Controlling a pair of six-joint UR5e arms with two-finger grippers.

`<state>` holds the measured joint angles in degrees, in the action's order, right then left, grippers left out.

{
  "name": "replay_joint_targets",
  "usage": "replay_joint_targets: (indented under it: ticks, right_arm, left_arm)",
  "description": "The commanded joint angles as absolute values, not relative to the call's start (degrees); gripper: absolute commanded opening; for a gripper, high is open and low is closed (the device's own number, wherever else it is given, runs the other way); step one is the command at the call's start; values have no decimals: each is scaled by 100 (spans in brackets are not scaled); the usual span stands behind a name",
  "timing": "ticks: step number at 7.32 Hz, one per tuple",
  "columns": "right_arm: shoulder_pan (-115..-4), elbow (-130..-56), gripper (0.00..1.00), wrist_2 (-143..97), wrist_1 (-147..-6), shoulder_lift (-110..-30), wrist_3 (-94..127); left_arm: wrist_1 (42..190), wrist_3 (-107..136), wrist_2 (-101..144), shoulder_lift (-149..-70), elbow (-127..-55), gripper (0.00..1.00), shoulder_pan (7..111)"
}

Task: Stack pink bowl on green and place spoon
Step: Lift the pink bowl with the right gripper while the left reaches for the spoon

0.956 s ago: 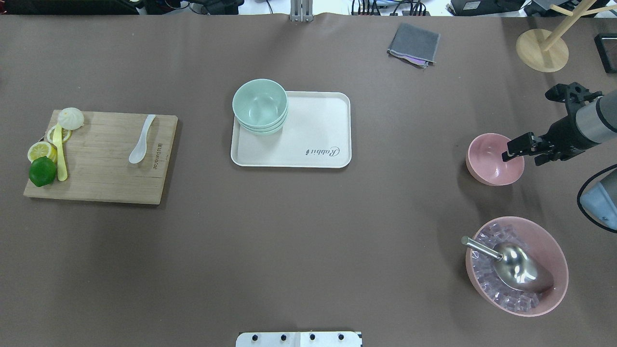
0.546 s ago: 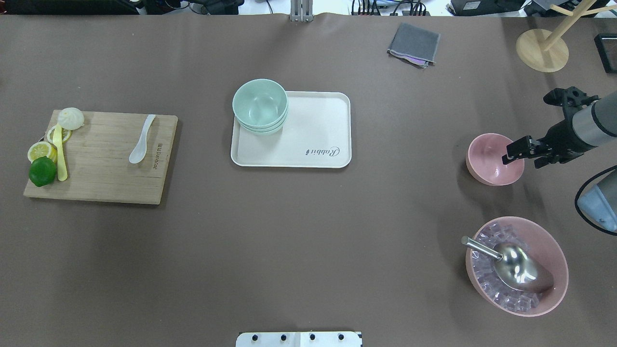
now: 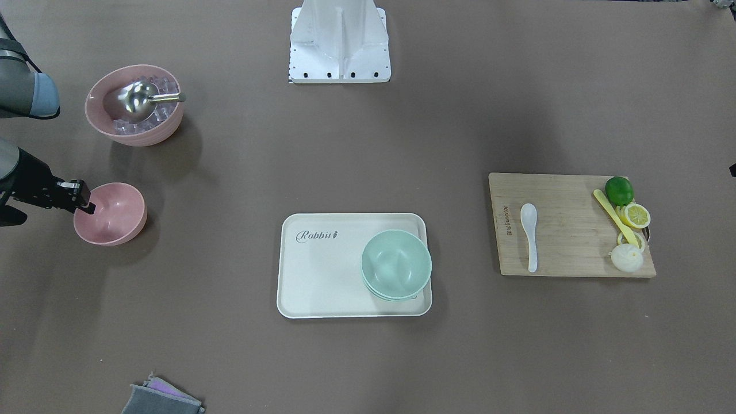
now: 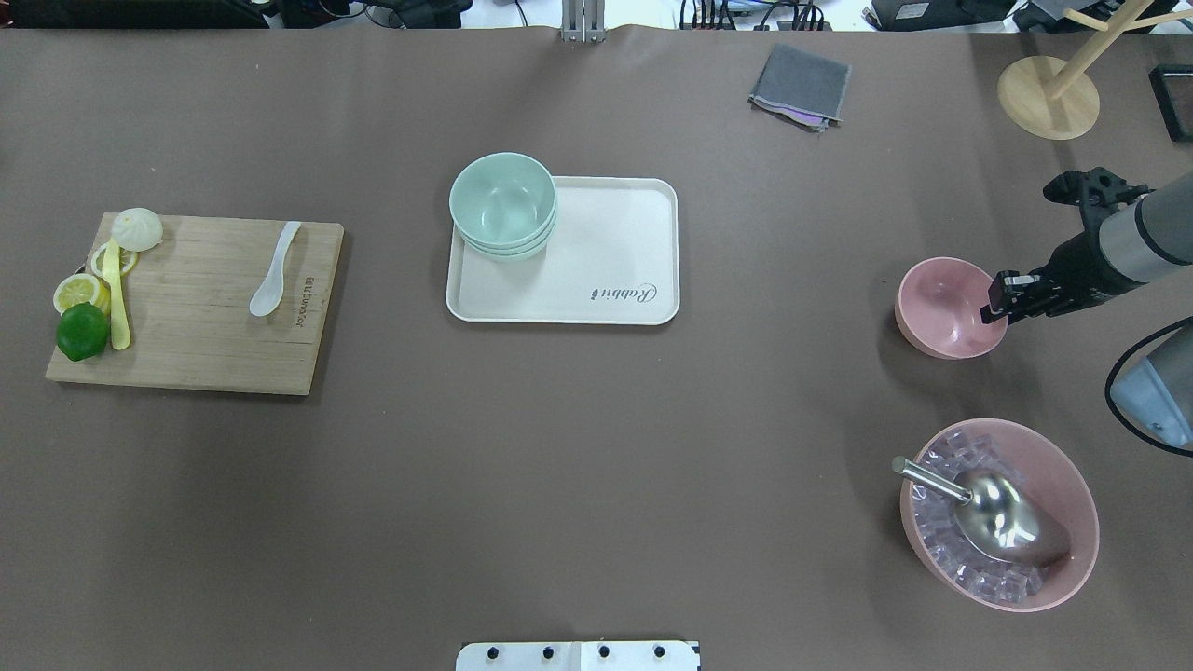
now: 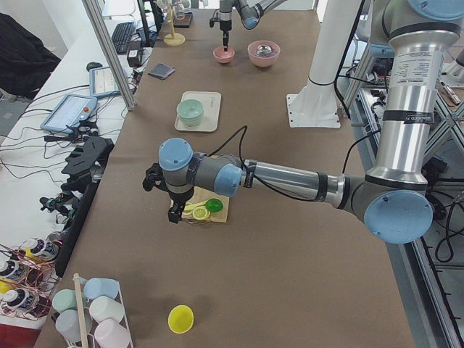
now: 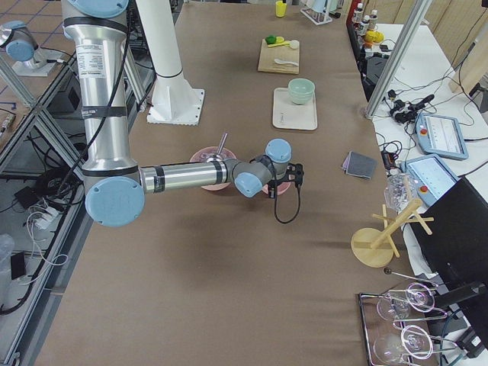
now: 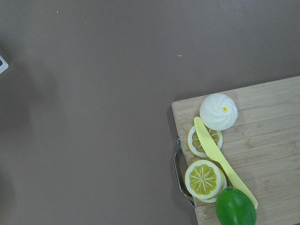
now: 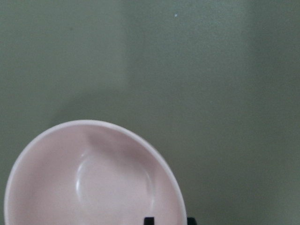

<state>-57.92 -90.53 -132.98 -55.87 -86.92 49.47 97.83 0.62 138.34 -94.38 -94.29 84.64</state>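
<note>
right hand (image 4: pixel 994 306) pinching pink bowl (image 4: pixel 939 309) rim, bowl on counter (image 4: pixel 652 466) | left hand (image 5: pixel 174 214) near board (image 4: pixel 205 345), grip: cannot tell | spoon (image 4: pixel 273 272) on board | green bowl (image 4: pixel 503 200) atop stack on tray (image 4: pixel 615 252)

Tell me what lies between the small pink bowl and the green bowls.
In the overhead view, only the empty part of the white tray and then bare table lie between the pink bowl and the green bowls.

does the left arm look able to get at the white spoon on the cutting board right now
Probably yes: the left gripper hovers by the cutting board, and the spoon lies uncovered on it with the lemon slices and yellow knife between.
</note>
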Motion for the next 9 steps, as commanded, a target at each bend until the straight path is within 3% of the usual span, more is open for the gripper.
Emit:
replay_joint_targets:
  ticks: [1,5,9]
  right_arm:
    - [-5801,-9062,0,-13333,-5625,-8684,5044]
    - [-6231,-9281,0,-13913,-5651,-7938,6090]
    - [-6398,-9246,0,-13878,-5669,-7594,6187]
  left_arm:
    - [9765,96,13834,-9509,-9370,97,8464]
    - [9791,1567,13790,-10789,-9061,92,7387]
    - [9800,3354,12772,-11391,-9044,92,5882]
